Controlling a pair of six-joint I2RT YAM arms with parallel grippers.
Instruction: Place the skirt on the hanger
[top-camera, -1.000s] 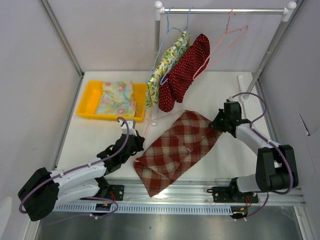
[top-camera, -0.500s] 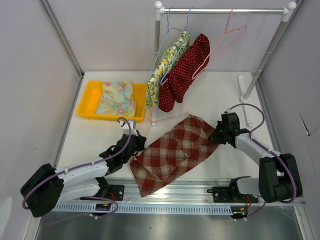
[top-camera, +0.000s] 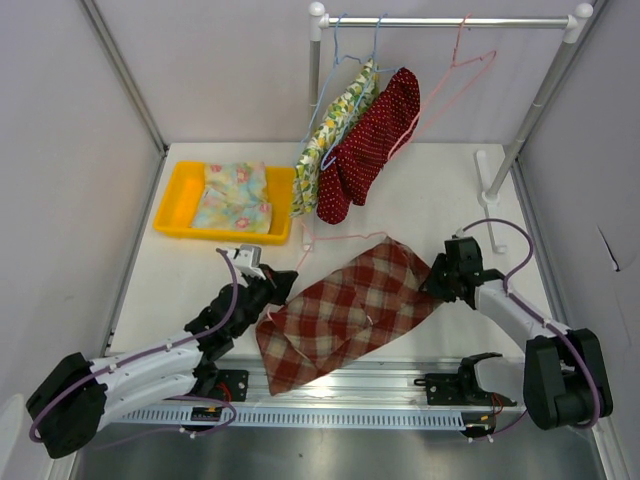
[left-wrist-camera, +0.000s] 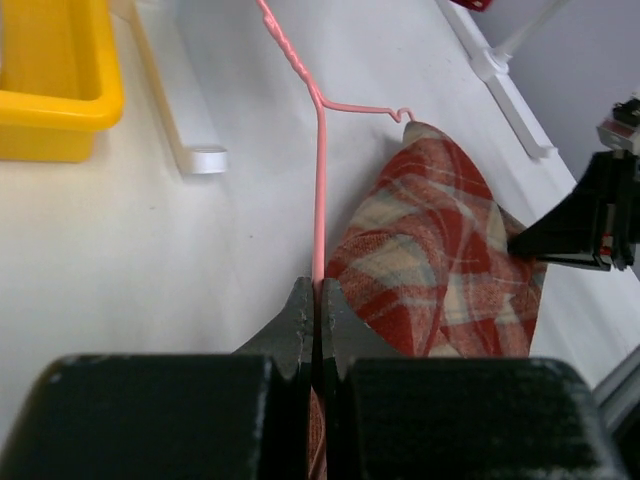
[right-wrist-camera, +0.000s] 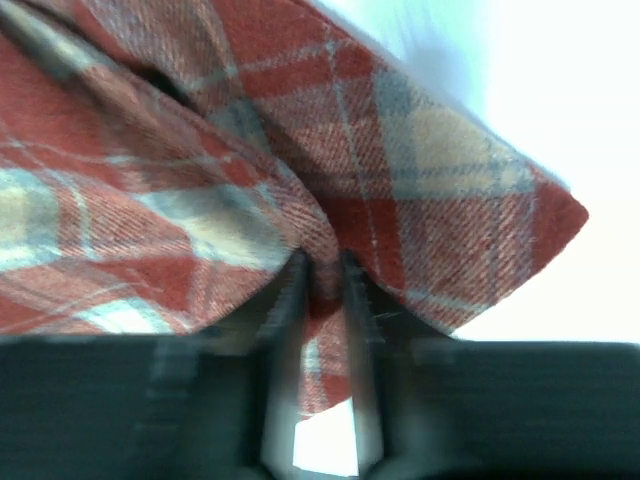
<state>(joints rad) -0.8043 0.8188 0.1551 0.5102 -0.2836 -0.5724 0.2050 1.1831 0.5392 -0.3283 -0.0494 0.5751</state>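
Note:
The red plaid skirt (top-camera: 345, 305) lies crumpled on the white table between the arms; it also shows in the left wrist view (left-wrist-camera: 440, 270) and fills the right wrist view (right-wrist-camera: 300, 150). A thin pink hanger (top-camera: 335, 238) lies by the skirt's far left edge, its wire running along the table in the left wrist view (left-wrist-camera: 320, 170). My left gripper (top-camera: 281, 283) is shut on the hanger wire at the skirt's left corner, seen in its own view (left-wrist-camera: 318, 290). My right gripper (top-camera: 440, 280) is shut on a fold of the skirt's right edge, seen in its own view (right-wrist-camera: 322, 262).
A yellow tray (top-camera: 180, 200) with folded floral cloth stands at the back left. A clothes rail (top-camera: 445, 20) at the back holds a floral garment (top-camera: 335, 130), a red dotted garment (top-camera: 375, 140) and a bare pink hanger (top-camera: 455, 75). Its white foot (top-camera: 490, 185) lies at the right.
The skirt has barely shifted. My left gripper has swung up and right, holding the pink hanger wire. My right gripper moved nearer with the skirt's edge.

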